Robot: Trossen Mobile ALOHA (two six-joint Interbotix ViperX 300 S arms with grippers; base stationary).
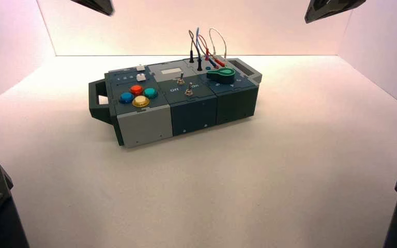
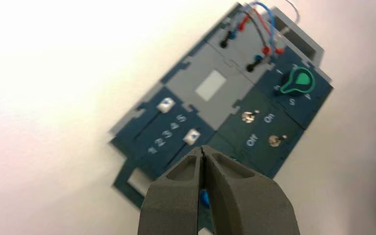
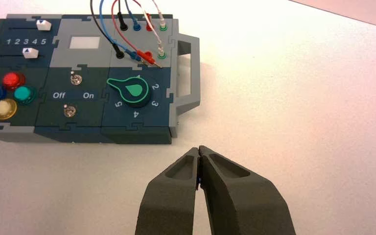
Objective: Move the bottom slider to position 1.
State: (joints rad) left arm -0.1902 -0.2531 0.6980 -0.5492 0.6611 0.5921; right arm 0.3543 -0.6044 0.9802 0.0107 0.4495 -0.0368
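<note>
White tabletop (image 1: 289, 170), pale walls (image 1: 186, 26), box (image 1: 150, 126) centered, both end effectors (image 2: 203, 152) (image 3: 199, 151) pressed together.

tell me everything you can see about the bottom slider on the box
The bottom slider is a small white cap with a dark triangle mark, riding in a dark slot on the blue panel, just below the printed row 1 2 3 4 5. It sits roughly under 3 to 4, above the red button. Nothing touches it: the left hand, shut, hovers over the box near it, and the right hand is off the box.

Box (image 1: 186, 111) sits on seemingly white table (image 1: 289, 170).
</note>
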